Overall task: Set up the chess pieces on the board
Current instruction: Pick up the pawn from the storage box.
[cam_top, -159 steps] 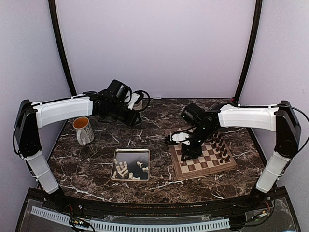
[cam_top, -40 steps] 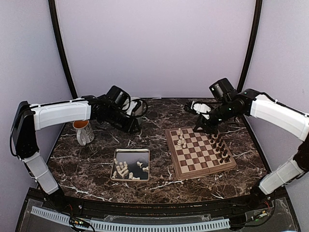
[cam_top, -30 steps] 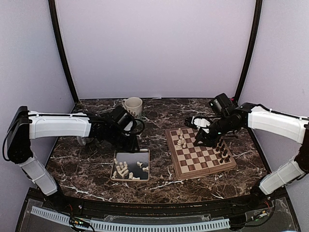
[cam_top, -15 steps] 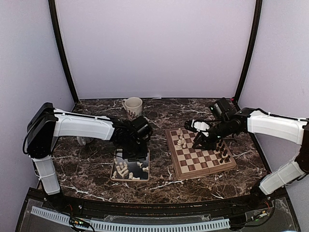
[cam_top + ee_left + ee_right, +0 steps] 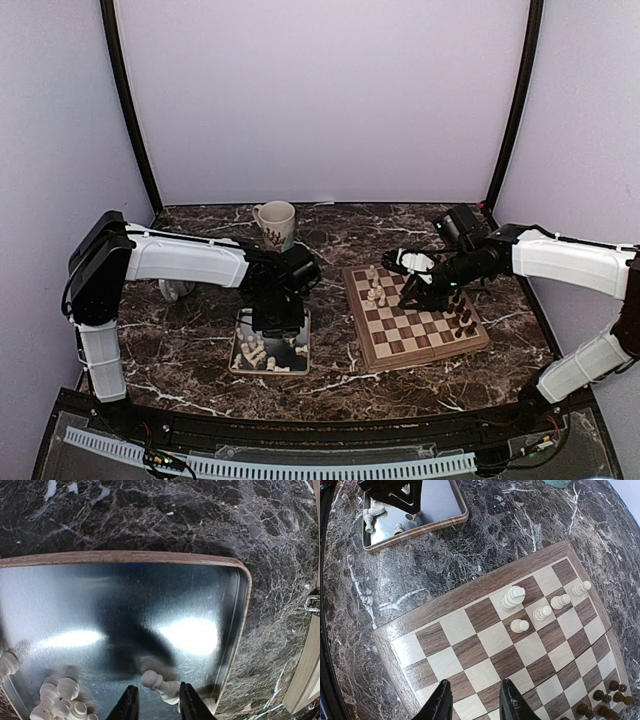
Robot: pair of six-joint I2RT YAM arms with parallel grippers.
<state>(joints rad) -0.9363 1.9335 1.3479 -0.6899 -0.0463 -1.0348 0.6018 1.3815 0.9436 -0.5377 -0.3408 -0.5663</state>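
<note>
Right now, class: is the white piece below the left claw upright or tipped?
Tipped: the white piece lies on its side on the tray floor.

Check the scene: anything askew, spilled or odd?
Nothing spilled or damaged. The cream chess pieces in the metal tray lie toppled on their sides; those already on the board stand upright.

The rectangular silver metal tray (image 5: 125,600) is bare across its far half; cream-white chess pieces (image 5: 60,697) crowd its near left corner, and one lies between the parted fingers of the left gripper (image 5: 156,705), near the right wall. The square wooden chessboard (image 5: 485,675) has free middle squares between a cluster of them at far left and dark brown chess pieces (image 5: 615,686) along the right edge
</note>
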